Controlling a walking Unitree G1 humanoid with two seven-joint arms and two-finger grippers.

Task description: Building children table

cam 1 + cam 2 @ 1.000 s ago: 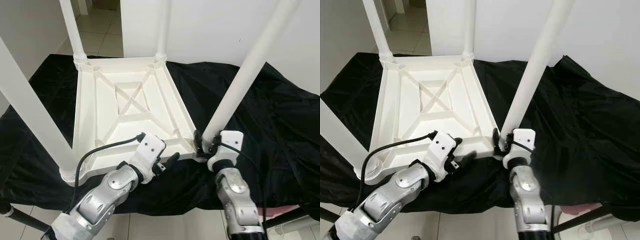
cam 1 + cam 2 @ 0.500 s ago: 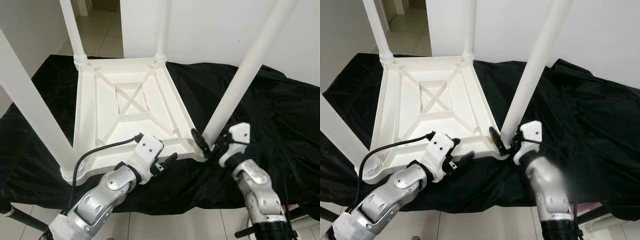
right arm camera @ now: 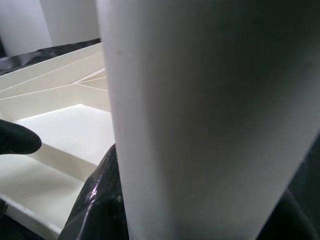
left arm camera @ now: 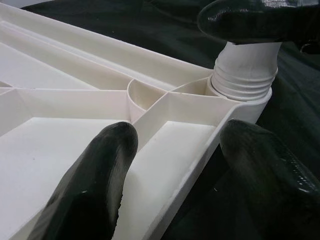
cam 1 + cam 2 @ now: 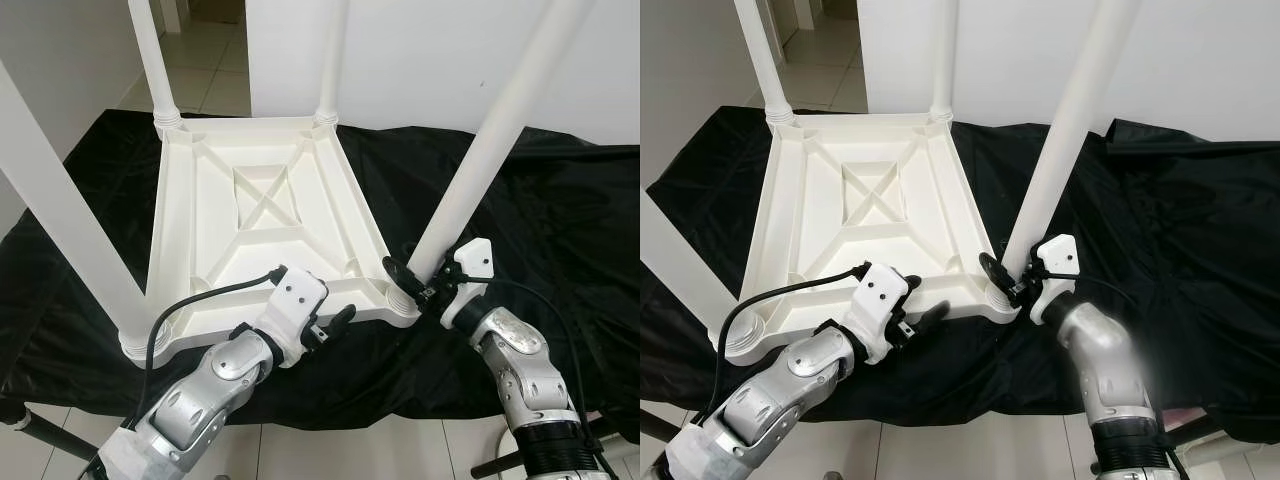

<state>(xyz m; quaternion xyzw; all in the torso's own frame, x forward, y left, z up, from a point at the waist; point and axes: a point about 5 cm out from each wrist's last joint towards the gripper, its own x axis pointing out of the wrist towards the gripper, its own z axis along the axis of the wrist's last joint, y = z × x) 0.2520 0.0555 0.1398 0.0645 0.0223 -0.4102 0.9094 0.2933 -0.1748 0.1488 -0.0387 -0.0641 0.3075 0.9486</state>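
Observation:
A white plastic children's table (image 5: 250,200) lies upside down on a black cloth, its legs pointing up. My right gripper (image 5: 420,283) is shut on the near right leg (image 5: 480,150) just above its threaded socket (image 4: 245,70). One black finger (image 3: 100,200) presses the side of that leg (image 3: 210,115). My left gripper (image 5: 335,320) is open at the table's near rim. It straddles the rim, with one finger (image 4: 95,185) over the inner panel and the other outside it.
The black cloth (image 5: 560,220) covers the whole work surface and hangs over its near edge. Three other legs stand up: near left (image 5: 60,220), far left (image 5: 150,60), far right (image 5: 330,50). A white wall is behind, tiled floor (image 5: 210,60) at the far left.
My right wrist has swung out to the right and rolled around the base of the near right leg, keeping hold of it. The left gripper stays at the rim.

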